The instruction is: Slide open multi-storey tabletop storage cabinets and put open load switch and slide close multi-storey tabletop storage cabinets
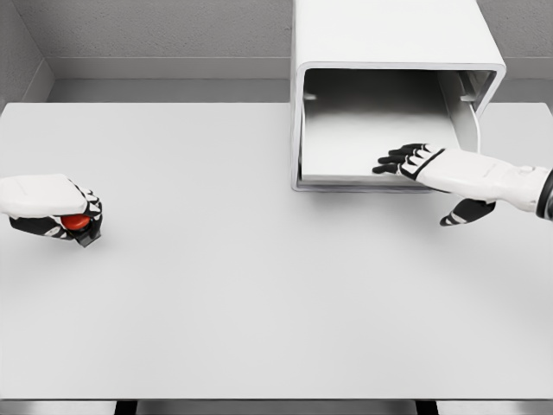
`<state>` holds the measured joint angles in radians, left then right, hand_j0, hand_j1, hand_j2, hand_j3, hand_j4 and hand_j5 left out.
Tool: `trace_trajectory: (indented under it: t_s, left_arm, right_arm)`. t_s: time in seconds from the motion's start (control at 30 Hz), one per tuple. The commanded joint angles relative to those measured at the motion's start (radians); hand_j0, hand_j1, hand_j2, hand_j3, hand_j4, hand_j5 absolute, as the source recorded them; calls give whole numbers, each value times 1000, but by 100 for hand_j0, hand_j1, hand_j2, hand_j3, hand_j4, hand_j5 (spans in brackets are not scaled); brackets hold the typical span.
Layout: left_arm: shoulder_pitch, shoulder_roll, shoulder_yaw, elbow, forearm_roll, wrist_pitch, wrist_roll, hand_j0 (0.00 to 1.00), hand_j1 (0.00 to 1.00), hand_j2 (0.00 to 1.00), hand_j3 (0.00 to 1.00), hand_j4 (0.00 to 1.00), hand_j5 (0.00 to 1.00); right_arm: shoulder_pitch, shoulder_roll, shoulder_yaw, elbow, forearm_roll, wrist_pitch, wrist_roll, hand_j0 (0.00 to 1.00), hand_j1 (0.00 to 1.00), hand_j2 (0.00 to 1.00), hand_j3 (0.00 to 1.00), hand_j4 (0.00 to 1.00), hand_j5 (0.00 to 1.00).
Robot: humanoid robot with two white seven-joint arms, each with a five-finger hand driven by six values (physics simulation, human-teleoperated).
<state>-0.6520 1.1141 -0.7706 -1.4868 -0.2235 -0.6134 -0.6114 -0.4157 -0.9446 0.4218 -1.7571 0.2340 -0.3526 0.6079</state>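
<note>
A white storage cabinet (393, 52) stands at the table's back, right of the middle, with its drawer (371, 143) slid out toward me and nothing showing inside. My right hand (404, 161) reaches in from the right, fingers spread flat on the drawer's front lip, thumb hanging below. At the far left my left hand (65, 220) is curled around a small switch with a red button (75, 222) and a dark base, held just above the table. Most of the switch is hidden by the fingers.
The white table (259, 294) spreads wide between the two hands. Grey walls rise behind the cabinet and at the left. The table's front edge runs along the bottom of the view.
</note>
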Motion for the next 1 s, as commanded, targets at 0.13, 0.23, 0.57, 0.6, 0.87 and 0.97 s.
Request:
trace_trajectory:
  t_s: [0.13,0.23,0.57,0.6,0.87,0.97]
  left_arm:
    - [0,4,1,-1,13,2,0,41,41,41,41,41,41]
    - [0,4,1,-1,13,2,0,41,41,41,41,41,41]
    - [0,6,1,-1,13,2,0,41,41,41,41,41,41]
    - [0,6,1,-3,13,2,0,41,41,41,41,41,41]
    - [0,7,1,-3,18,2,0,41,41,41,41,41,41]
    - [-12,7,1,-13,35,2,0,41,41,41,41,41,41]
  right_arm:
    - [21,0,-35,-1,-5,-32,3,100,100,100,100,100,100]
    - [45,0,-57,-1,-5,-51,3,100,100,100,100,100,100]
    - [92,-2,-120,-2,-27,-86,3,100,100,100,100,100,100]
    - [92,-2,-120,-2,-28,-86,3,100,100,100,100,100,100]
    - [123,-30,-198,-2,-122,-175,3,100,100,100,100,100,100]
    - [126,-28,-212,-2,-139,-180,3,100,100,100,100,100,100]
